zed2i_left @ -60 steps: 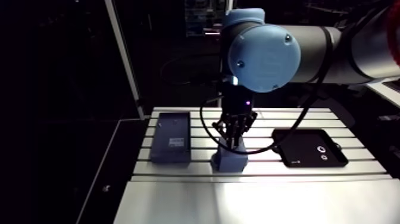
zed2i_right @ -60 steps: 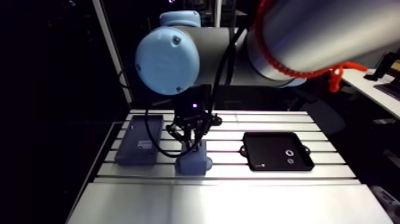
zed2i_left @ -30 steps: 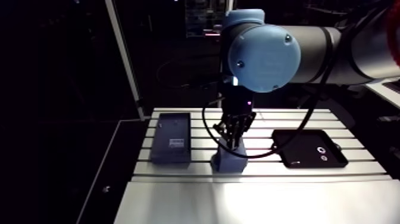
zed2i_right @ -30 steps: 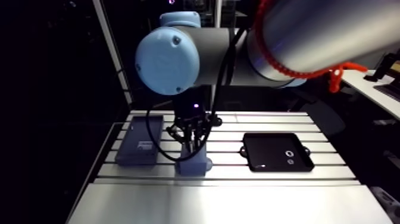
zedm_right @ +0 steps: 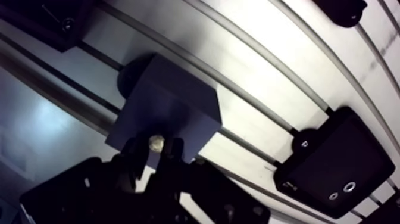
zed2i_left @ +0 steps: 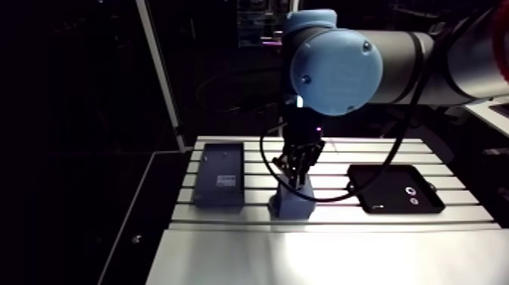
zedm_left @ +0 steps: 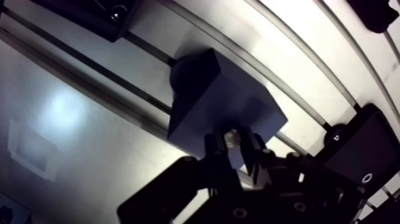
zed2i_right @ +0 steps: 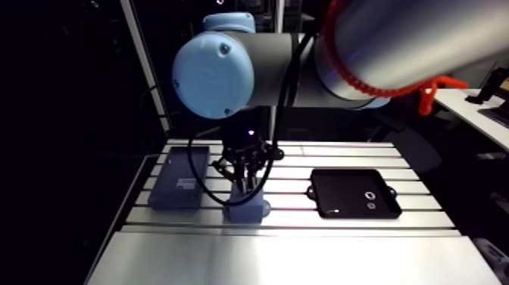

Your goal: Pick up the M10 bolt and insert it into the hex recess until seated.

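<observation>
A blue-grey block stands on the slotted table, near its front middle in the arm view. My gripper hangs straight down over the block, its tips just above the top face. In the wrist view the fingers are shut on a small metallic bolt, whose bright end shows between them, over the block's near edge. I cannot make out the hex recess on the block's top.
A black tray with two small ring-shaped parts lies right of the block. A dark flat box lies to its left. The table's front strip is bare metal.
The arm view has shifted slightly. The gripper stays over the block with the bolt in it, perhaps a touch higher than before.
</observation>
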You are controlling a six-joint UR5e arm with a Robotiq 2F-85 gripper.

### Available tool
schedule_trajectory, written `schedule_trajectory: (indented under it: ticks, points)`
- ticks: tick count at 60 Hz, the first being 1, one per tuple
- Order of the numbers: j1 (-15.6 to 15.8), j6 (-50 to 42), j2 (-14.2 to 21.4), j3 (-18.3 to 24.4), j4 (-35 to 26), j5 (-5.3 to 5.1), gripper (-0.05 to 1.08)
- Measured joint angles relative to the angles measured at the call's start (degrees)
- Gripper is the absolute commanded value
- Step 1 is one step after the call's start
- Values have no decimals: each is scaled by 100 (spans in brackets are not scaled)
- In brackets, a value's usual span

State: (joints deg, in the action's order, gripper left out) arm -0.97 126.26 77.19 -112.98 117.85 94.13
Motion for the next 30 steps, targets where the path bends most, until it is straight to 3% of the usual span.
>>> schedule_trajectory:
  ticks: [6,30]
  points:
    - [3,63,-1,1,3,21,2]
    - [8,173,96,14,15,115,2]
